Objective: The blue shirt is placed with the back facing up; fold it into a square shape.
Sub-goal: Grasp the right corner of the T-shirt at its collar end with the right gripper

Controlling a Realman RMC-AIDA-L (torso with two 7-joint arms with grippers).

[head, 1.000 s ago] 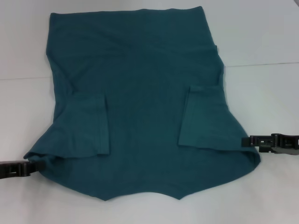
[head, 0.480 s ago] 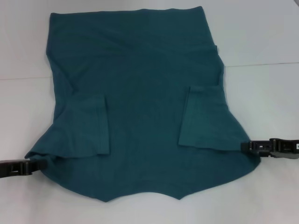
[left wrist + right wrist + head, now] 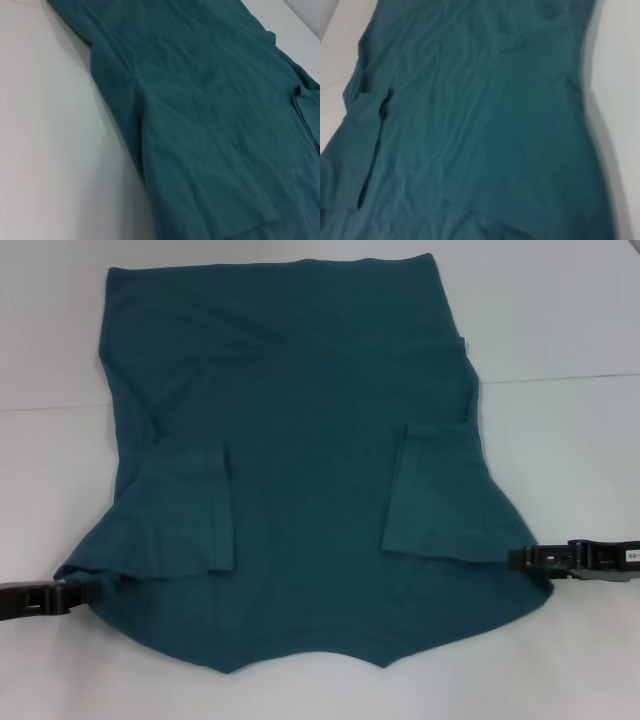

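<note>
**Right gripper slides nearer along the shirt's edge**

Since a second ago the right gripper (image 3: 522,558) has drifted toward the near side of the table, staying against the right-hand corner of the blue shirt (image 3: 300,470); the left gripper (image 3: 80,590) has crept only slightly, and the cloth itself lies as it did.

One blue shirt lies spread on the white table (image 3: 560,320), plain side up, filling most of the middle of the head view. Its straight hem runs along the far side, and its near edge ends in a shallow notch between two points. Both short sleeves are folded inward onto the body: one sleeve flap (image 3: 190,505) on the left, one sleeve flap (image 3: 430,490) on the right, two in all, lying flat and well apart.

Two grippers are in view, one at each near corner. The left gripper touches the near-left corner of the fabric, the right one the near-right corner. Each black tip meets the cloth edge, but whether the fingers are clamped on the fabric or merely beside it cannot be told.

Seen from the left wrist, the blue shirt (image 3: 210,115) stretches away over the table (image 3: 50,140) with soft wrinkles. From the right wrist, the same shirt (image 3: 480,120) covers nearly everything, one folded sleeve edge showing.
</note>
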